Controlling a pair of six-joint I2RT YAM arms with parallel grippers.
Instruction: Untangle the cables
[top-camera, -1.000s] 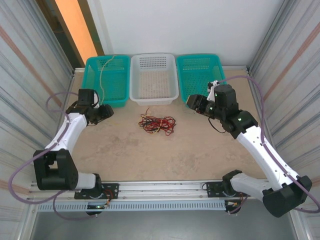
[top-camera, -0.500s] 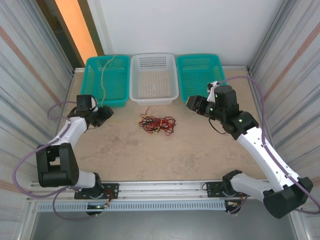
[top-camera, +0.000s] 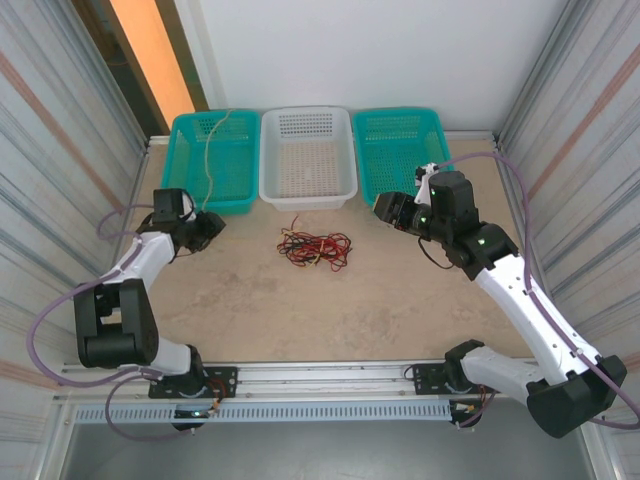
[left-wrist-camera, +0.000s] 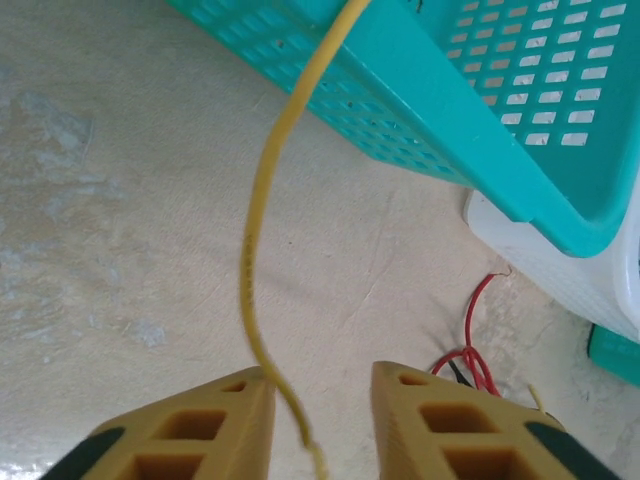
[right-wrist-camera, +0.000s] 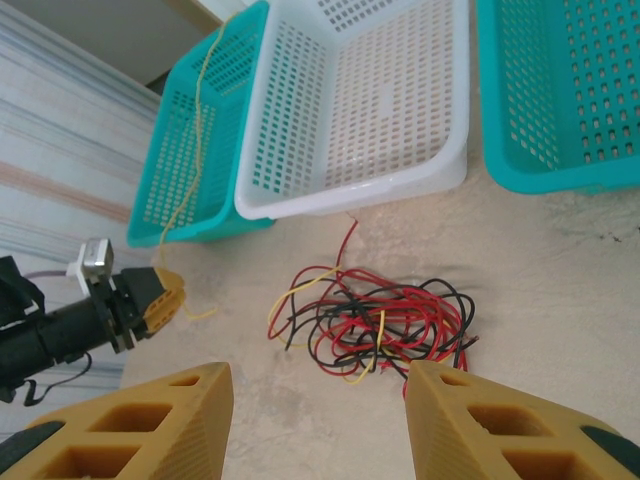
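A tangled bundle of red, black and yellow cables (top-camera: 315, 247) lies mid-table just in front of the white basket; it also shows in the right wrist view (right-wrist-camera: 385, 320) and, at the edge, in the left wrist view (left-wrist-camera: 470, 355). One separate yellow cable (top-camera: 205, 165) hangs out of the left teal basket and runs down between the fingers of my left gripper (top-camera: 210, 226). In the left wrist view that yellow cable (left-wrist-camera: 252, 250) passes loosely through the open left gripper (left-wrist-camera: 322, 385), near its left finger. My right gripper (top-camera: 382, 206) hovers open right of the bundle, its gap (right-wrist-camera: 318, 375) empty.
Three baskets stand along the back: a teal basket (top-camera: 180, 140) on the left, a white basket (top-camera: 307, 198) in the middle and a teal basket (top-camera: 400, 113) on the right. Corrugated metal walls close in both sides. Bare table stretches in front of the bundle.
The left arm has lowered the left gripper slightly and turned it, the yellow cable still between its fingers. The right arm has barely moved.
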